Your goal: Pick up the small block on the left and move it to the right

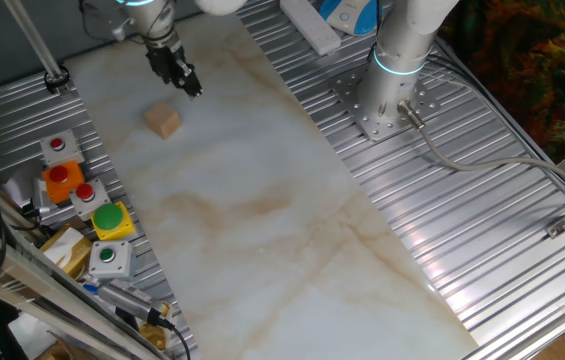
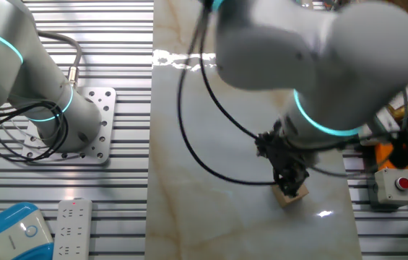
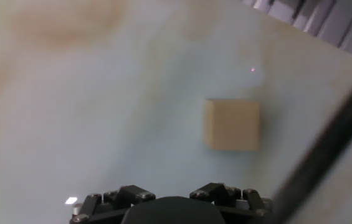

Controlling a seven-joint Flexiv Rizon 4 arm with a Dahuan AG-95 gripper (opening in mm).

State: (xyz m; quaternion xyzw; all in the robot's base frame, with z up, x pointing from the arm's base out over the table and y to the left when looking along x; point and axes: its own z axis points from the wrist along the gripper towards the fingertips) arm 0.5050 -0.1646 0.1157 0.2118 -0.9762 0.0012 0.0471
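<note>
End effector (image 1: pixel 188 84): black two-finger, above the desk, holds nothing; open.
Small light-tan wooden cube (image 1: pixel 163 121): on white marbled desk (image 1: pixel 262 210), well below the fingertips, apart.

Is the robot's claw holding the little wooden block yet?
No, nothing is held. The gripper hangs above the small block, which sits alone on the table, free of the fingers.

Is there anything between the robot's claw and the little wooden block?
No. In one fixed view, only bare marble table shows between the gripper and the small block. The hand view shows nothing else near the block either.
</note>
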